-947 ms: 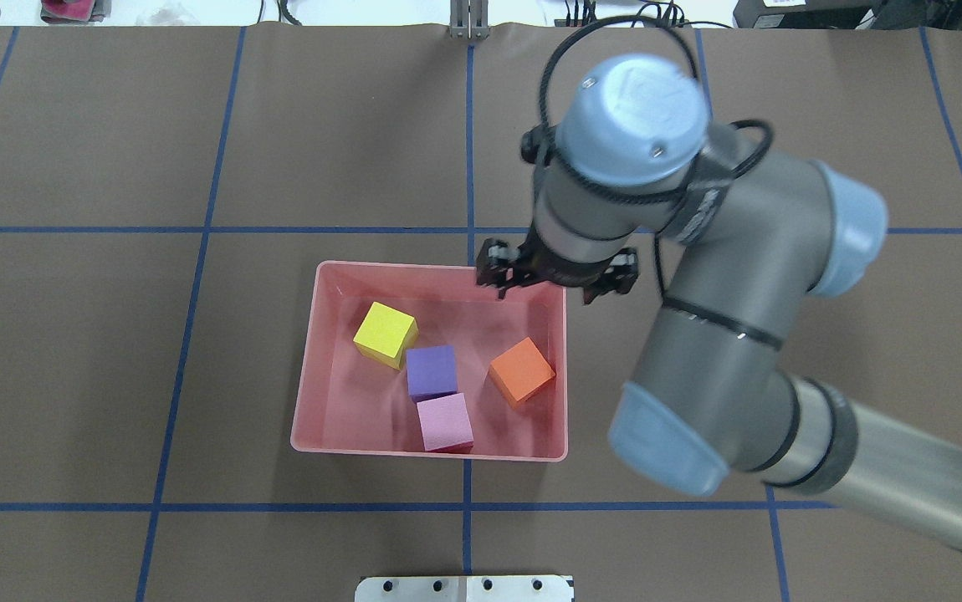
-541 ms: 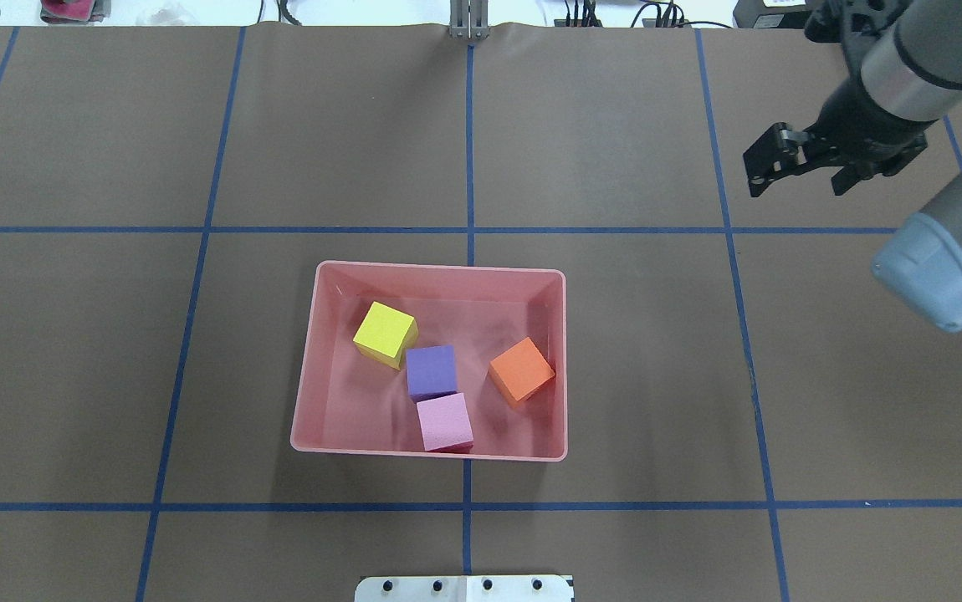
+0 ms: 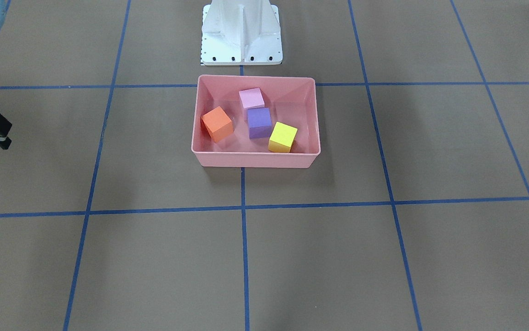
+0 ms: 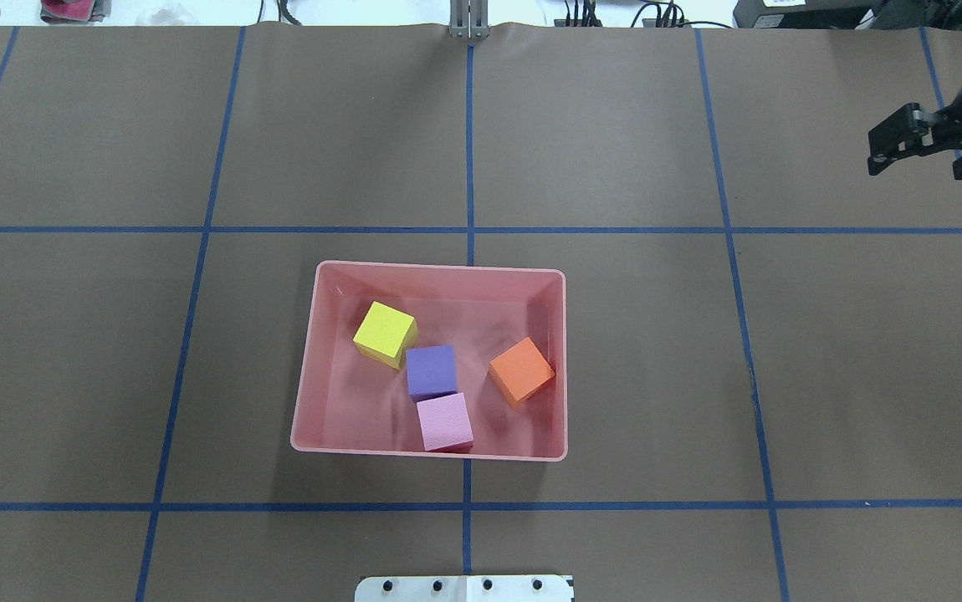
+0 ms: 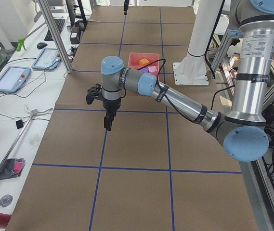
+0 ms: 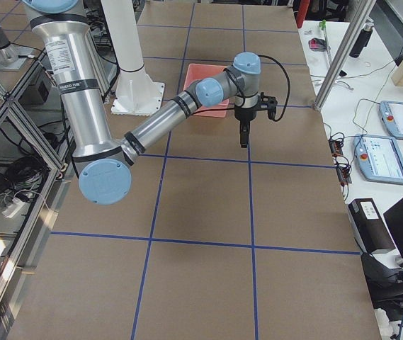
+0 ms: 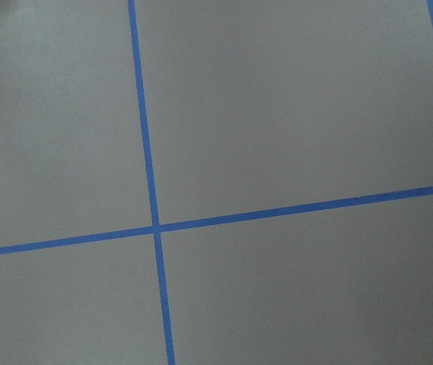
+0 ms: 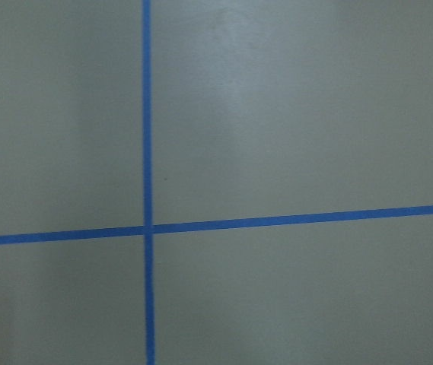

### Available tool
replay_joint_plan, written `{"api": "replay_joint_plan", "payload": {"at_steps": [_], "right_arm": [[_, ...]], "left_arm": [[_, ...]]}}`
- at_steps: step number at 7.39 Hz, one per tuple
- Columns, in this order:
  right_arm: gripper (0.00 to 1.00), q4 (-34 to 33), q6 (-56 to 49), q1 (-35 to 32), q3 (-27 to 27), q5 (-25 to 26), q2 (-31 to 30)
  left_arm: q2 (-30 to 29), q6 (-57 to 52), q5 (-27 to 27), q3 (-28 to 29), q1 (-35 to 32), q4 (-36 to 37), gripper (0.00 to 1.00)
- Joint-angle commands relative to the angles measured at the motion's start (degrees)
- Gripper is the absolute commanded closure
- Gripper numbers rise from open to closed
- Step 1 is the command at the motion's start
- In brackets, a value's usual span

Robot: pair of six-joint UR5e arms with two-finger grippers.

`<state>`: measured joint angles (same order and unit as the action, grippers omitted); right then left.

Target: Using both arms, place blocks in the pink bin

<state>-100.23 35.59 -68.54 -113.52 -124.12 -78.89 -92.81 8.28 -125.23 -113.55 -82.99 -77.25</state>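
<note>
Blocks: yellow block [image 4: 385, 333], purple block [image 4: 432, 371], light pink block [image 4: 445, 421] and orange block [image 4: 521, 369] inside pink bin [image 4: 439, 269].
Right gripper [image 4: 920, 167]: spread, empty, two o'clock from bin overhead.
Left gripper [image 5: 108, 124]: spread or pressed together, cannot tell.

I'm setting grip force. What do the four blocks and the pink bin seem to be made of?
The yellow block, purple block, light-pink block and orange block look like foam, perhaps: matte, no glints, grainy faces. The pink bin looks like moulded plastic: faint sheen, thin rim, rounded corners.

Grey tubular arms [image 5: 180, 101], light-blue joint caps [image 5: 111, 65], silver upright links [image 5: 252, 72], white pedestal [image 3: 241, 32].
</note>
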Motion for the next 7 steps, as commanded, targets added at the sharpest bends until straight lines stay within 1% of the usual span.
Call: {"api": "replay_joint_plan", "payload": {"at_steps": [1, 2, 3, 4, 5, 6, 7], "right_arm": [[0.00, 2.6, -22.5, -10.5, 5.5, -6.9, -6.4], [0.00, 2.8, -28.0, -15.9, 11.2, -14.4, -6.9], [0.00, 3.0, -30.0, -18.4, 11.4, -14.9, -8.6], [0.00, 4.2, -31.6, -20.3, 11.6, -15.0, -12.5], [0.00, 7.3, -32.5, -21.4, 11.4, -15.2, -15.3], [0.00, 8.8, -32.3, -21.4, 11.6, -15.4, -16.4], [0.00, 8.7, -32.2, -21.4, 12.0, -15.3, -16.4]], "left_arm": [[2.1, -1.4, -2.1, 2.2, -5.1, 0.3, 0.00], [4.5, -7.6, -7.5, 4.2, -6.6, 0.3, 0.00], [5.6, -14.6, -7.8, 6.0, -8.3, 0.3, 0.00], [6.6, -16.1, -7.7, 9.0, -9.5, 0.1, 0.00], [6.9, -15.9, -7.4, 12.3, -9.5, -0.7, 0.00], [6.9, -15.1, -7.4, 12.6, -9.5, -1.7, 0.00], [6.8, -11.3, -7.5, 12.5, -9.4, -2.4, 0.00]]}}
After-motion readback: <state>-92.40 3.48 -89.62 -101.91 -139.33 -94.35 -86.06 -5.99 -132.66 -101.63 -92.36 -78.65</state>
